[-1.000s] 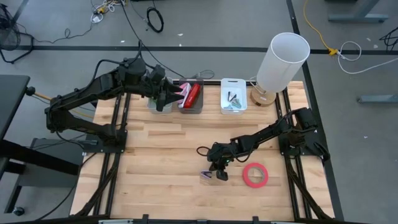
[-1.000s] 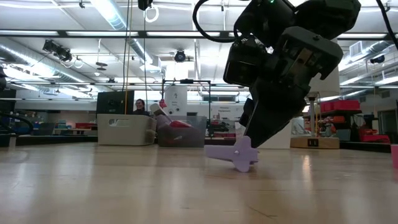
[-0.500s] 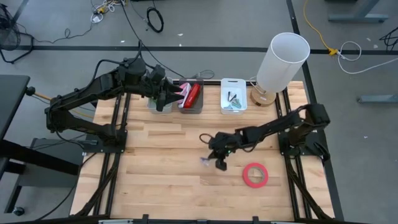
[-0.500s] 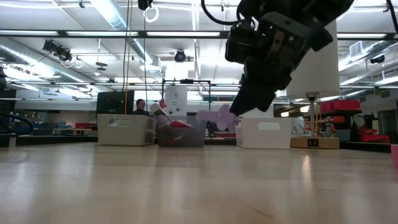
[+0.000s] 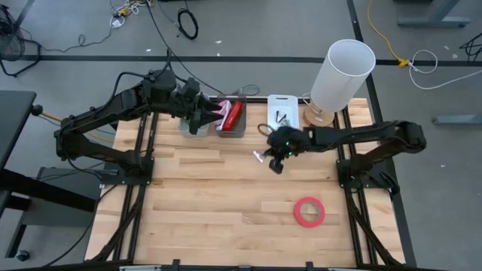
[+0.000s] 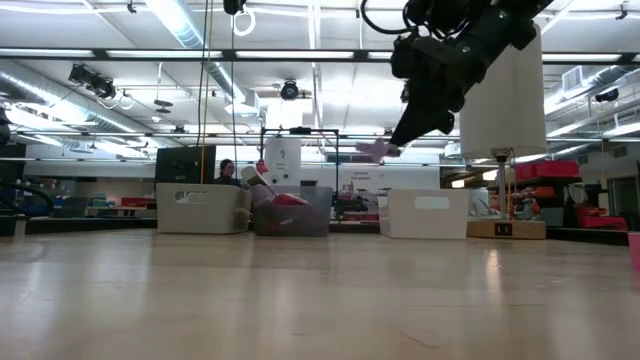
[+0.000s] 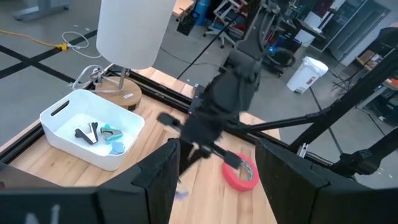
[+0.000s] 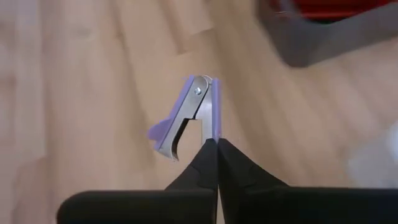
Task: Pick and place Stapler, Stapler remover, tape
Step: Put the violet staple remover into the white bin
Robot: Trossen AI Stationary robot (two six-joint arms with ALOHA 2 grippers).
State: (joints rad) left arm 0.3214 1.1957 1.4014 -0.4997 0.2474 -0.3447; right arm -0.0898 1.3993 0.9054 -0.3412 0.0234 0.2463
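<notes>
Right gripper (image 8: pixel 212 144) is clenching purple stapler remover (image 8: pixel 189 115), metal claws showing, airborne; left gripper (image 5: pixel 197 120) is hovering at 11 o'clock, fingers unreadable

Bright even overhead light, glaring ceiling strips, soft shadows, blurred right wrist background

Right gripper (image 5: pixel 268 159) with purple staple remover (image 5: pixel 259 156), off the tabletop, up and across toward white bin (image 5: pixel 282 114).
</notes>
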